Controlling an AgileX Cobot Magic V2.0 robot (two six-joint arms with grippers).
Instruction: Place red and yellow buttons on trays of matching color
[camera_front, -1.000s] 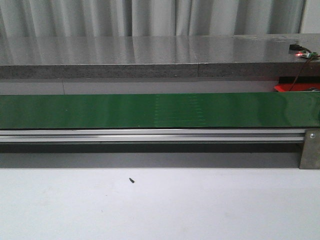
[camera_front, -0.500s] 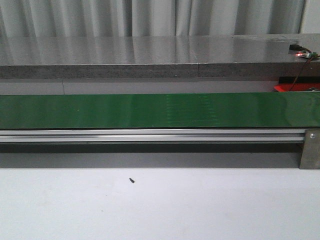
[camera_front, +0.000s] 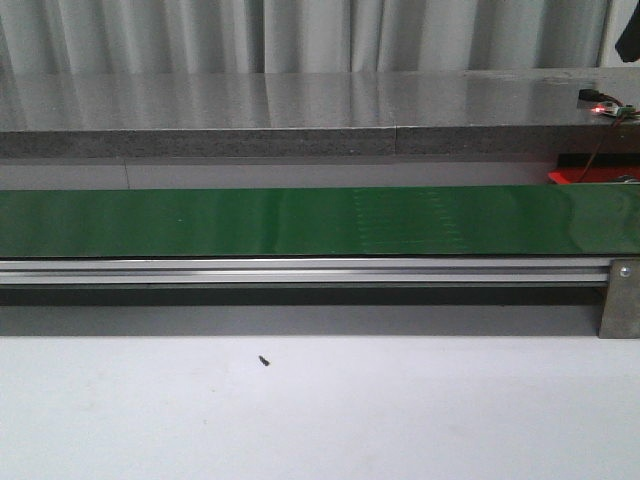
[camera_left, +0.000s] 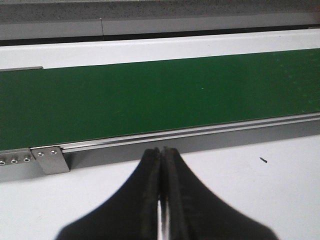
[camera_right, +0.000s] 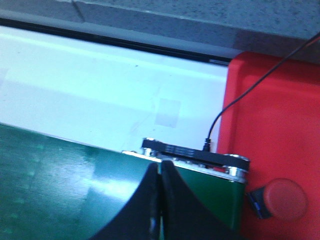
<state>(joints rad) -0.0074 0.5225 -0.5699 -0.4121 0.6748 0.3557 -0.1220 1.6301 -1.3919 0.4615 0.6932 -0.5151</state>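
Pale grey curtains (camera_front: 300, 35) hang across the back of the front view, above a grey speckled counter (camera_front: 300, 110) that spans the upper third of the frame. Below it a green conveyor belt (camera_front: 300, 222) runs the full width, edged by an aluminium rail (camera_front: 300, 270), with the white table (camera_front: 400, 410) filling the bottom, a small dark speck (camera_front: 264, 361) left of centre on it. At the right edge, just above the belt, a sliver of the red tray (camera_front: 572, 177) shows beside a small circuit board (camera_front: 606, 106) with a lit red light. In the left wrist view the left gripper (camera_left: 161, 155) is clenched on nothing, its black fingers pressed together at the bottom centre over the table before the belt. In the right wrist view the right gripper (camera_right: 160, 172) is likewise closed and empty, above the belt's end; a red button (camera_right: 285, 199) lies on the red tray at the lower right, and a thin black cable (camera_right: 235, 107) crosses the tray's edge.
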